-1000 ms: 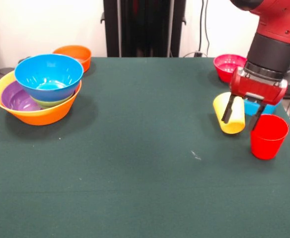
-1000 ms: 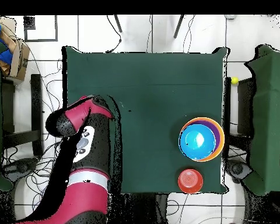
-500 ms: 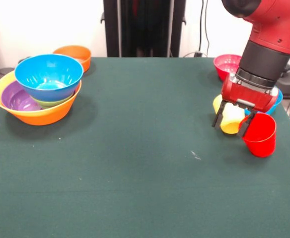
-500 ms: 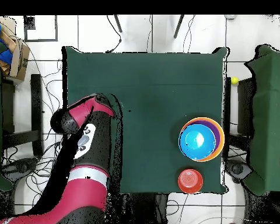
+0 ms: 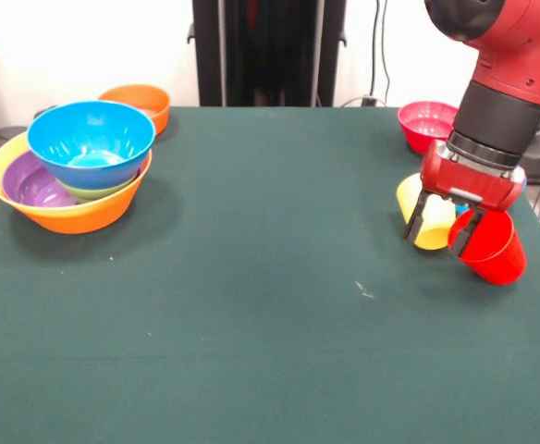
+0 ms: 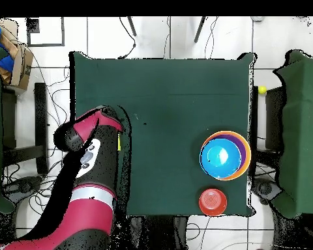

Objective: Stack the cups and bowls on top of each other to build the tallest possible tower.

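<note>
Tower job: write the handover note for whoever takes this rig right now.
End effector: open, low at the table's edge, its fingers astride the yellow cup, which lies on its side. Nothing is lifted.
Red cup: tilted, right beside one finger; watch for a knock.
Tower: a big yellow-orange bowl holding purple, green and blue bowls, at the opposite end of the table.
Loose: orange bowl behind the tower, pink-red bowl and a mostly hidden blue bowl behind the arm.
Done: four bowls stacked.
Left: both cups and the loose bowls.
</note>
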You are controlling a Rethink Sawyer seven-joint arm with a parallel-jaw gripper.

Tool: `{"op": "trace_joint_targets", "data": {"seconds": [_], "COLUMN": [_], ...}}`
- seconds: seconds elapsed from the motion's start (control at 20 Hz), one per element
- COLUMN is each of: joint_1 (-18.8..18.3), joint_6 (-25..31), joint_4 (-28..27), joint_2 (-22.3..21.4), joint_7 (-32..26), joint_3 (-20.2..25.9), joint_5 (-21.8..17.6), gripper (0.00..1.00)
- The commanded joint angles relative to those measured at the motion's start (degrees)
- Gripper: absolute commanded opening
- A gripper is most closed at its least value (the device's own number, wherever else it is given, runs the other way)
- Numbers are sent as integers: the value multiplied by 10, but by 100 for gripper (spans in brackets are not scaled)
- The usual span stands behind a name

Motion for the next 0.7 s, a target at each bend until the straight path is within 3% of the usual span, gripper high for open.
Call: {"op": "trace_joint_targets", "data": {"seconds": [0.05, 0.7], "joint_1": [5, 17], "joint_6": [30, 53], "joint_4": [-13, -12], "joint_2": [9, -5], "joint_7": [-8, -10], "joint_3": [57, 63], "joint_5": [7, 24], "gripper": [100, 100]}}
